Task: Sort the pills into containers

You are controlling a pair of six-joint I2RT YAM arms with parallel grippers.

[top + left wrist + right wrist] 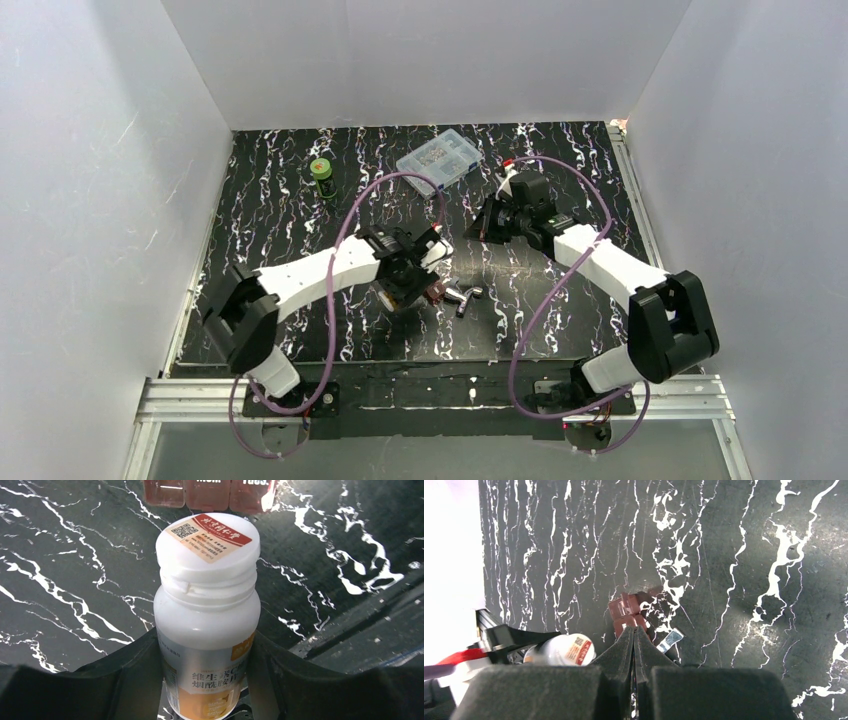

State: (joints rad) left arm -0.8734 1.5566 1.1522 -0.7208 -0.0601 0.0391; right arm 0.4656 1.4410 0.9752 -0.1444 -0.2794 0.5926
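A white pill bottle (207,580) with a white screw cap and an orange label sits between my left gripper's (205,647) fingers, which are shut on its body. Just beyond the cap lies the dark red-brown container (207,492), flat on the black marbled table. From above, my left gripper (408,285) is low beside that container (435,293). My right gripper (634,630) is shut on nothing and hovers well above the container (626,612); the overhead camera shows this gripper (485,222) further back. No pills are in view.
A shiny silver metal piece (465,297) lies right of the container. A clear compartment box (438,157) and a green-capped bottle (322,177) stand at the back. White walls enclose the table on three sides. Purple cables loop over both arms.
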